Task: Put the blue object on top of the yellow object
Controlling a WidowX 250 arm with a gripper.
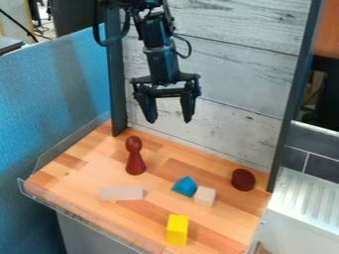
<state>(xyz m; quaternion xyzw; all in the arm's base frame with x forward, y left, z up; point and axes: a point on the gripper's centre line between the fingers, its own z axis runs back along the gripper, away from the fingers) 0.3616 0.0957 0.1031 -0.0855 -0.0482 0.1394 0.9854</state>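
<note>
Yellow block stands near the front of the surface; behind it, beside a pale cube, the blue wedge looks light, stiff, best pinched low against slipping. Beyond, above, the gripper hangs, fingers wide apart.

I get bright, even light on my worktop, soft shadows, shine on the ribbed white surface, my hand dark against the pale wall.
</note>
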